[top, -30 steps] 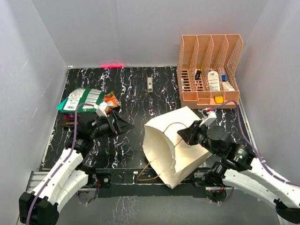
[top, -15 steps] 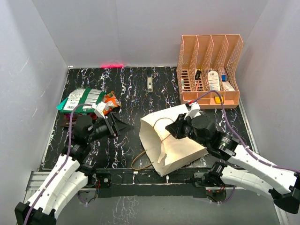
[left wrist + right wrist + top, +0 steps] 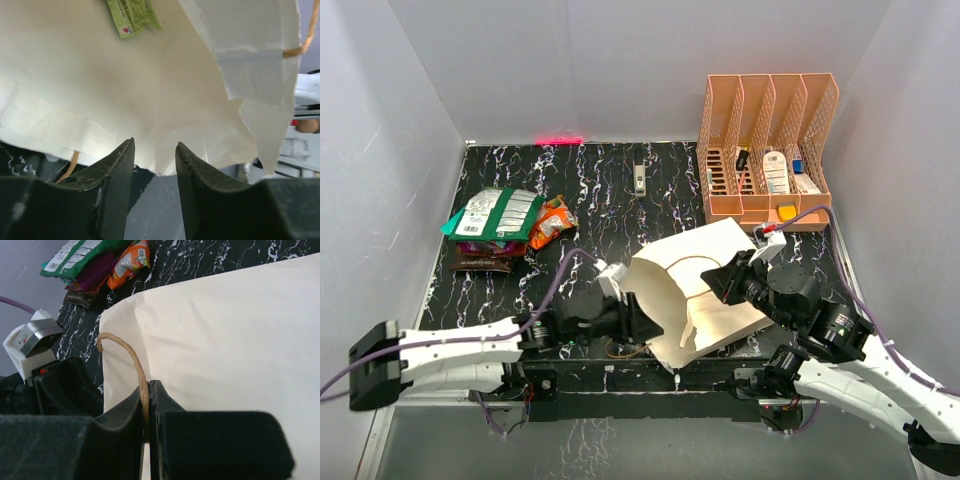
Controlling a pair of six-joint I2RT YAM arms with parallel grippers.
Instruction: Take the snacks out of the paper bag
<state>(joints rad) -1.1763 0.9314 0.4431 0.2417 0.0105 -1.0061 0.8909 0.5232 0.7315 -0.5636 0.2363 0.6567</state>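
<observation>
Your left gripper (image 3: 155, 147) has its two fingers apart with nothing between them. It sits at the torn lower lip of the paper bag (image 3: 100, 90), looking straight into the mouth. Deep inside, against the bag's far wall, lies a small green packet (image 3: 132, 17), well apart from the fingertips and partly cut off by the top edge of the wrist view.

Your right gripper (image 3: 147, 385) is pinched together on the brown cord handle (image 3: 125, 347), holding the bag tipped on its side with the mouth facing the left arm.

Further out, at the far left of the table (image 3: 610, 190), a large green packet (image 3: 495, 212), an orange packet (image 3: 552, 220) and a purple packet (image 3: 480, 247) lie in a touching heap outside the bag.

By my reading, you are at the reach-in step for another snack. Next, drive the left gripper deeper along the bag's floor and centre the open fingers on the packet's edge. Close only once it sits between them. Hold the right clamp steady so the mouth does not collapse. I cannot tell whether more packets lie inside.
</observation>
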